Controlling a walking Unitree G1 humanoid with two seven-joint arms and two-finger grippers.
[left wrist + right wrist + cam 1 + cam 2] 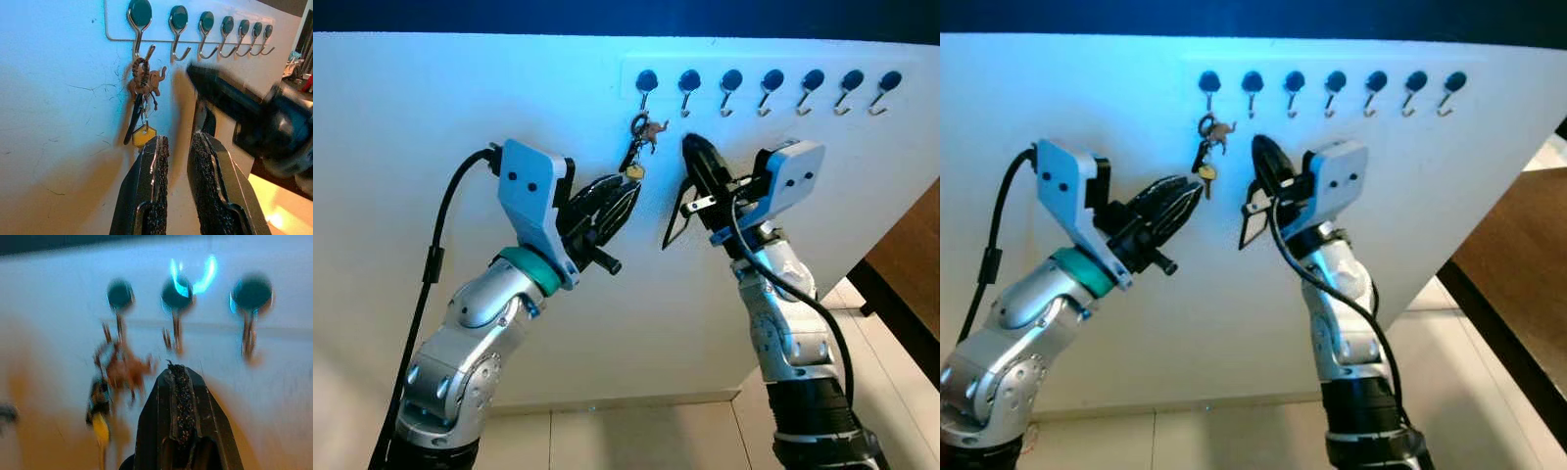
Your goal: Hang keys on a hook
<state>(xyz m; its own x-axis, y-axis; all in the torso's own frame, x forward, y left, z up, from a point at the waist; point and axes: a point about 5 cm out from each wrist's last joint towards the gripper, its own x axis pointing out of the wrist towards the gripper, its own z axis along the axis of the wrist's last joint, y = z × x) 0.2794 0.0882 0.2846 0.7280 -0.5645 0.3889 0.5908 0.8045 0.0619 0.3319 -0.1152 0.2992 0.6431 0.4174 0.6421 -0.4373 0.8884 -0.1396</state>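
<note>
Keys [639, 145] on leftmost hook [645, 86], just above slightly parted left gripper [625, 192]; right gripper [697, 157] closed beside.

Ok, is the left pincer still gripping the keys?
No: the keys hang by themselves from the leftmost hook, and the left pincer sits just below them with an empty gap between its fingers.

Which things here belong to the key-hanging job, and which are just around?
Job:
- keys, hanging on the first hook
- left pincer, just below the keys, empty
- right pincer, beside the keys

Just around:
- six bare hooks
- white wall
- tiled floor
</note>
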